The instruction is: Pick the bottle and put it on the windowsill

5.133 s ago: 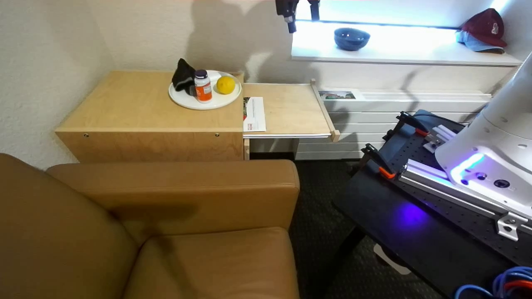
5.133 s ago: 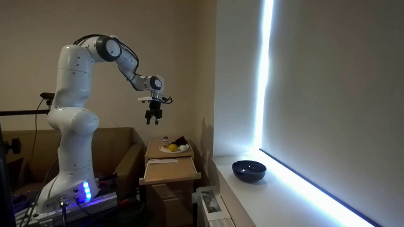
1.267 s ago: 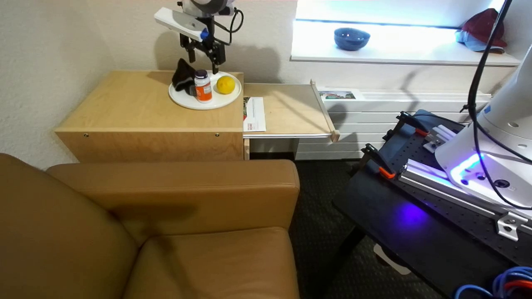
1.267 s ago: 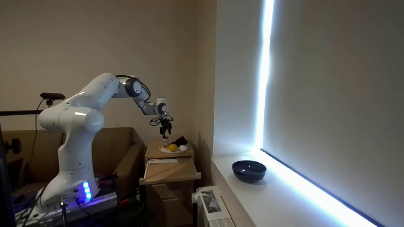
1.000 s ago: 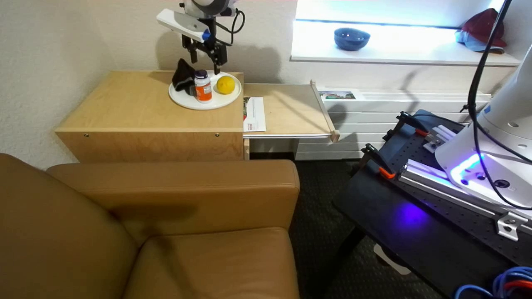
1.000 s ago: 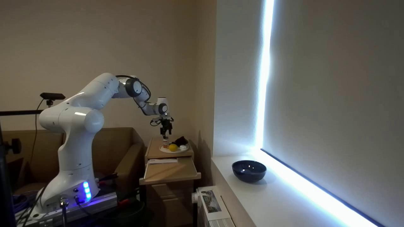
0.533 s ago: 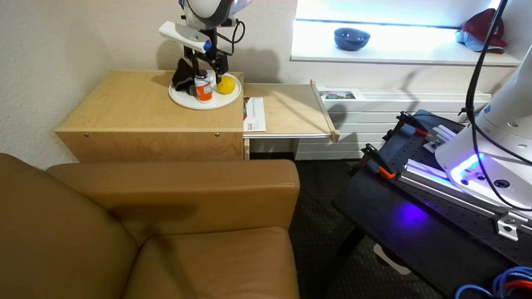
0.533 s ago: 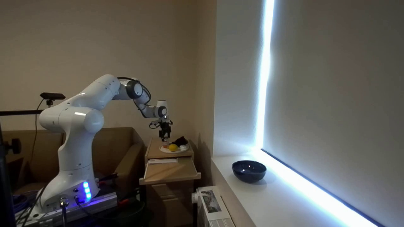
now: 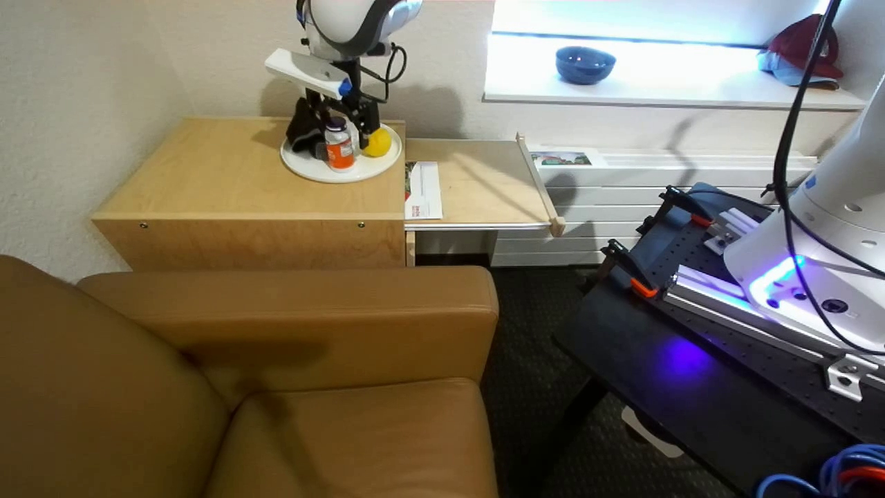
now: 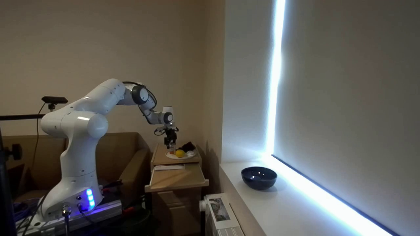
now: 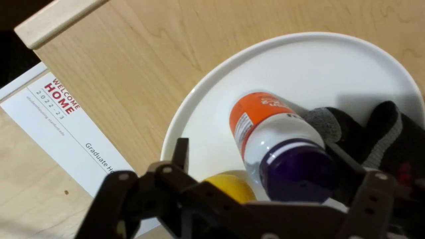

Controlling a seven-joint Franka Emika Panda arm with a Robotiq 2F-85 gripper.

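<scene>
We see the gripper [image 11: 259,147] with its jaws apart, one to each side of the bottle [image 11: 280,134], which stands upright on the plate [image 11: 332,56] atop the bench [image 9: 228,166]. We take that wide spread as room to come down around it before closing. The lemon [image 11: 229,186] and black cloth [image 11: 410,139] crowd it, so a steep approach seems sensible. The windowsill [image 10: 279,211], where a bowl [image 10: 259,179] sits, is well apart, so we expect a firm lift will be needed first.
</scene>
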